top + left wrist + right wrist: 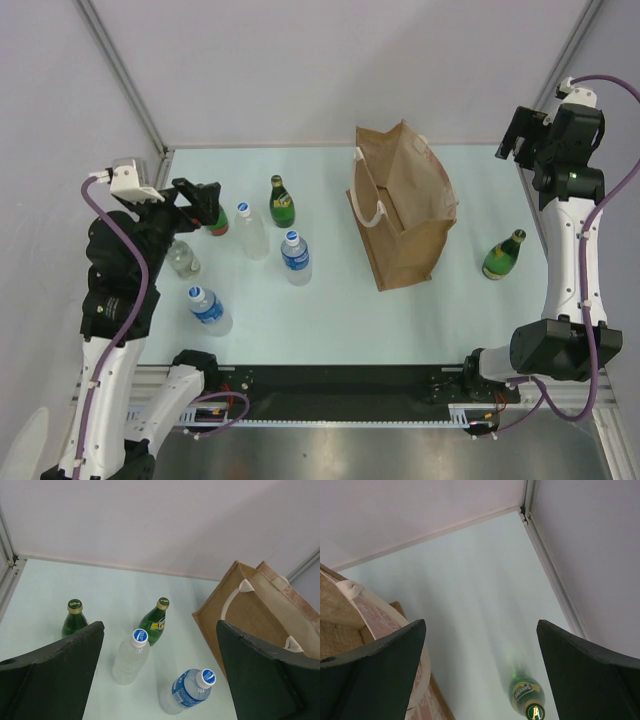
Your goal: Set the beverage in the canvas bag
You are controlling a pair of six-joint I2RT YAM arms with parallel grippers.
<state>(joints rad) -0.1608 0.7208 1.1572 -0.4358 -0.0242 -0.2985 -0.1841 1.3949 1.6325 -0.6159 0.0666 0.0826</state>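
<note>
The tan canvas bag (412, 245) stands upright and open mid-right on the table, white handles at its rim. Several bottles stand on the left: a green glass one (281, 201), clear ones (250, 230), a blue-labelled one (295, 257). Another green bottle (503, 255) stands right of the bag. My left gripper (200, 200) hovers open and empty above the left bottles. In the left wrist view (160, 680) its jaws frame a clear bottle (131, 655) and the blue-labelled bottle (189, 690). My right gripper (520, 135) is open, empty, high at the back right.
Two more clear bottles (209, 309) (183, 258) stand near the left arm, and a green one (218, 222) is partly under the left gripper. The right wrist view shows the bag's rim (365, 630), the green bottle (527, 700) and the table's corner rail (545, 555).
</note>
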